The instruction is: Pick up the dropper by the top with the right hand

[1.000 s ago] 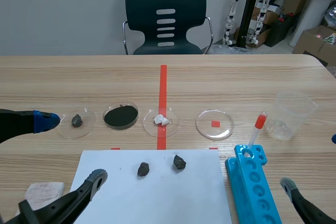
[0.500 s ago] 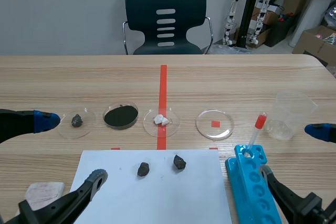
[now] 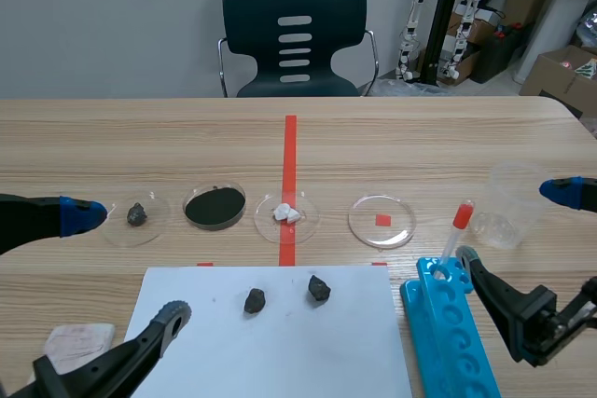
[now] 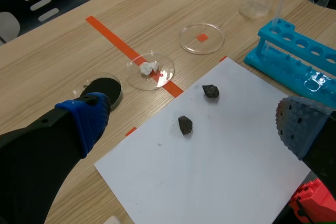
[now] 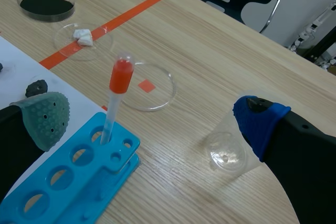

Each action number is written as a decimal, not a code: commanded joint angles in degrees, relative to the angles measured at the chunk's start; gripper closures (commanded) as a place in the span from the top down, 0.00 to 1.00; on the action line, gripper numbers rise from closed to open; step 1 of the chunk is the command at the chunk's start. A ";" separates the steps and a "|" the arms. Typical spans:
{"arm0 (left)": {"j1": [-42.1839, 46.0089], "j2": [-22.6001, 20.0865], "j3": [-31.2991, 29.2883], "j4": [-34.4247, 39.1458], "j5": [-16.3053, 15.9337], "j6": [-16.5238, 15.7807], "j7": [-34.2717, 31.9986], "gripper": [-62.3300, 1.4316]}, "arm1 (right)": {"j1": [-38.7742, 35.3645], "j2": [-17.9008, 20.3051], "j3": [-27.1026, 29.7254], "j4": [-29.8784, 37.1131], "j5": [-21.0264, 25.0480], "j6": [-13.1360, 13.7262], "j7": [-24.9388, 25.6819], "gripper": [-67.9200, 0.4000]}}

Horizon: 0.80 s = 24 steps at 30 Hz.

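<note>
- The right arm [image 3: 536,319] is moving from the near right corner toward the far end of the rack, its jaws spread wide and gripping nothing. The left arm is keeping its place.
- The dropper [image 3: 454,233] is standing slightly tilted in the far end hole of the blue rack [image 3: 452,342], at the right of the bench [image 3: 373,137], with its red bulb [image 5: 121,76] uppermost.
- It is sitting between the right jaws, close to the grey-green pad [image 5: 46,115].
- A clean pick is probably calling for centring on the bulb, closing gently because it looks soft, then lifting along the tube so the rack stays down.
- The clear cup [image 3: 516,202], just right of the dropper, is crowding the blue-padded finger [image 3: 562,192].
- An empty dish [image 3: 381,221] is lying to the dropper's left.
- The left jaws are hanging released over the near left.
</note>
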 commanded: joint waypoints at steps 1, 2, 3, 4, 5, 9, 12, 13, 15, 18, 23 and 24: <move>0.31 0.31 -0.15 0.44 -0.76 0.22 -1.03 1.00 | 1.31 0.50 -0.17 0.26 0.85 0.37 0.59 1.00; 0.31 0.31 -0.15 0.44 -0.76 0.22 -1.01 1.00 | 1.73 0.50 -0.39 -0.04 0.83 0.42 0.39 1.00; 0.31 0.31 -0.15 0.44 -0.76 0.22 -1.03 1.00 | 2.25 0.50 -0.68 -0.35 0.83 0.50 0.39 1.00; 0.31 0.31 -0.15 0.44 -0.76 0.22 -1.03 1.00 | 2.71 0.50 -1.05 -0.70 0.83 0.63 0.20 1.00; 0.31 0.31 -0.15 0.44 -0.76 0.22 -1.03 1.00 | 3.30 0.50 -1.44 -1.05 0.83 0.85 0.02 1.00; 0.31 0.31 -0.15 0.44 -0.76 0.22 -1.01 1.00 | 5.14 0.48 -2.78 -2.32 0.92 1.07 -0.46 1.00; 0.31 0.31 -0.15 0.44 -0.76 0.22 -1.01 1.00 | 6.40 0.48 -3.72 -3.30 1.03 1.07 -0.68 1.00; 0.31 0.31 -0.15 0.44 -0.76 0.22 -1.01 1.00 | 6.93 0.48 -3.93 -3.56 1.03 1.07 -0.68 1.00; 0.31 0.31 -0.15 0.44 -0.76 0.22 -1.03 1.00 | 7.43 0.48 -4.42 -3.98 1.03 1.05 -0.66 1.00; 0.31 0.28 -0.15 0.44 -0.76 0.22 -1.01 1.00 | 8.07 0.48 -4.44 -4.11 1.03 1.07 -0.68 1.00; 0.31 0.28 -0.15 0.44 -0.76 0.22 -1.01 1.00 | 9.18 0.48 -4.44 -4.11 1.03 1.11 -0.90 0.88; 0.31 0.28 -0.15 0.44 -0.76 0.22 -1.01 1.00 | 9.33 0.48 -4.44 -4.13 1.03 1.29 -0.94 0.86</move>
